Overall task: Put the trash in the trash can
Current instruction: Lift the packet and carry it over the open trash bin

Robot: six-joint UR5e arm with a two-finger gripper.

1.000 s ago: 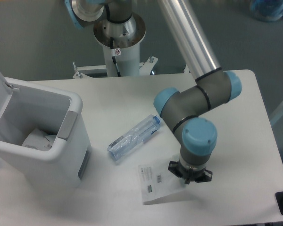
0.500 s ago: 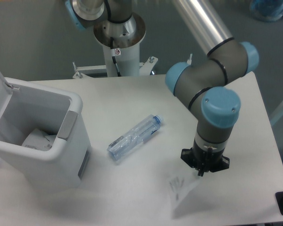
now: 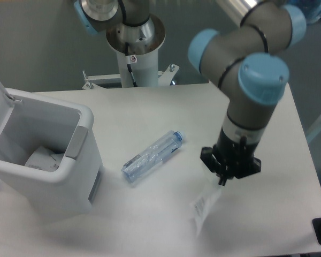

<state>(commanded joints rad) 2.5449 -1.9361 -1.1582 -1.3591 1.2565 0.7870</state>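
So the gripper [image 3: 222, 181] is sitting higher than a second ago and it's pinching the white packet [image 3: 204, 205], which was lying flat on the table [image 3: 150, 112] and is now dangling clear of it, label side showing. The crushed bottle [image 3: 151, 156] is lying where it was, between the open trash can [image 3: 48, 160] and the arm.

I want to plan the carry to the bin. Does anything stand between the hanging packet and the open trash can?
Only the bottle lies low on the table between the packet, hanging from the gripper, and the trash can. The lid is open.
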